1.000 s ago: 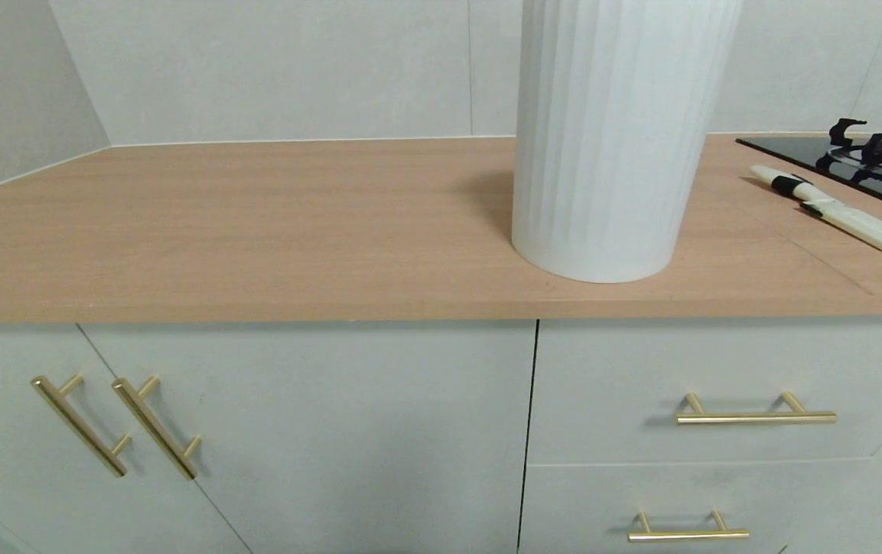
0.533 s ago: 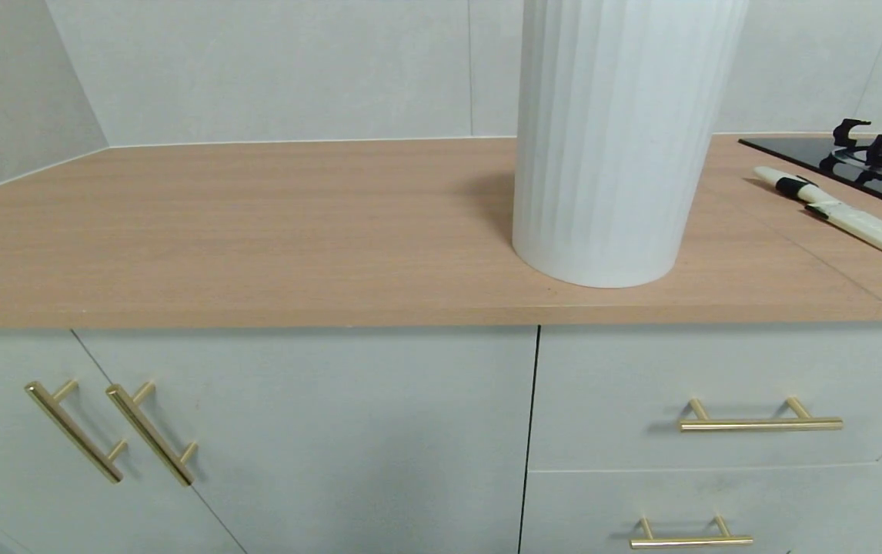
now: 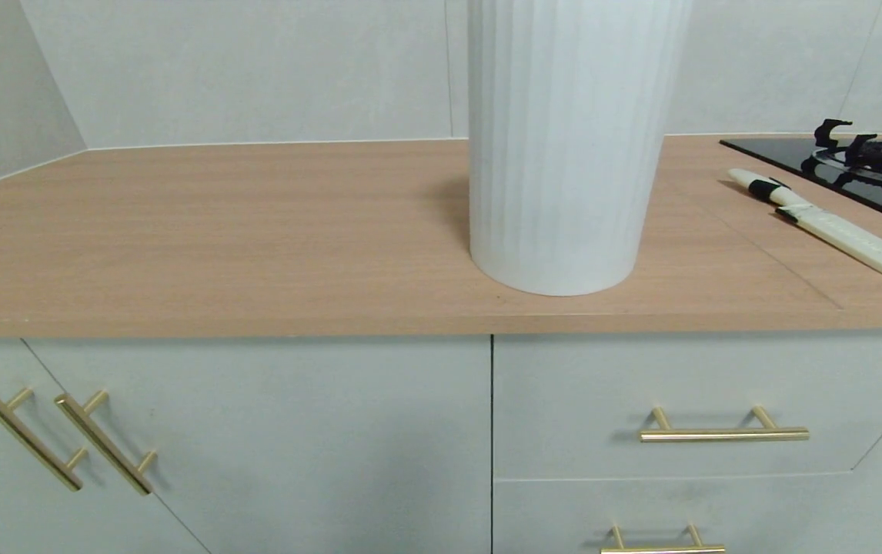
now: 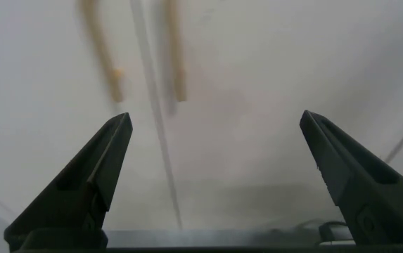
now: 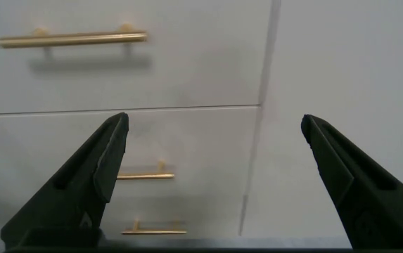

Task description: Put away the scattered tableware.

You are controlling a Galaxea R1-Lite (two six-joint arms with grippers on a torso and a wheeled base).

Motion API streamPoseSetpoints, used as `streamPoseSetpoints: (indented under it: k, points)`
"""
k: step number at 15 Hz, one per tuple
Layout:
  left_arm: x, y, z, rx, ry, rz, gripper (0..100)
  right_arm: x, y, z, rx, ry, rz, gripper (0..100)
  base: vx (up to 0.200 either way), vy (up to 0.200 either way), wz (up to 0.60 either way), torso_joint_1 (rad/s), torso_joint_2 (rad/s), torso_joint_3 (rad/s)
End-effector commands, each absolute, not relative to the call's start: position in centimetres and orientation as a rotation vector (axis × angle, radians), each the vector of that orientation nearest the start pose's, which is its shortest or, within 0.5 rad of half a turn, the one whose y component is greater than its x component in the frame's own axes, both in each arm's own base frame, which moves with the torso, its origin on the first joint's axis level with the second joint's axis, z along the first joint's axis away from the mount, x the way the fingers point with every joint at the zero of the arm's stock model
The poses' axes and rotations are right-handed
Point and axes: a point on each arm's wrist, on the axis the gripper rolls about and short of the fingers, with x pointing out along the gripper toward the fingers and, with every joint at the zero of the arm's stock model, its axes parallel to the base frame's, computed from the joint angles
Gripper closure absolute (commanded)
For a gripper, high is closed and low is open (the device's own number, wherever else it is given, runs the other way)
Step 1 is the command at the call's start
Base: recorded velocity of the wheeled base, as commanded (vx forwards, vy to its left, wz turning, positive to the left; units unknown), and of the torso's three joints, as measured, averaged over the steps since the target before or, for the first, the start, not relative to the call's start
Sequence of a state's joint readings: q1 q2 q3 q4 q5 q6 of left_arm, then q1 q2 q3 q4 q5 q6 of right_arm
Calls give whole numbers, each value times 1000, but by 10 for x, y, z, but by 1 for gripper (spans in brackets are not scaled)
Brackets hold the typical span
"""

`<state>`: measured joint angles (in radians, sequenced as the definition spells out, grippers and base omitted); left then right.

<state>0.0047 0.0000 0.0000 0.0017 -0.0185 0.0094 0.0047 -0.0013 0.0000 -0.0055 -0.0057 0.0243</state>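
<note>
My left fingers (image 4: 81, 186) and right fingers (image 5: 81, 184) spread wide, empty; a cream-and-black knife (image 3: 833, 229) lies on the wooden desk (image 3: 256, 231)

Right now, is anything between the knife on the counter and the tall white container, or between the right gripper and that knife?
Nothing visible lies between the knife and the white container, only bare counter. The right gripper, jaws open, faces the drawer fronts below, so it likely must rise past the counter edge first.
</note>
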Motion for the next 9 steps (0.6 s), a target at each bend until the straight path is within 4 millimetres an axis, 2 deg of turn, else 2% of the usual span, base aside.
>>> streamPoseSetpoints:
  k: [1,9]
  points:
    - [-23,-1,75,9,1,-14,0,-23,0,76,23,-6,-1,0,0,-200,0,2,-2,7]
    - [-23,-1,75,8,1,-14,0,-23,0,76,20,-6,0,0,0,0,0,0,0,0]
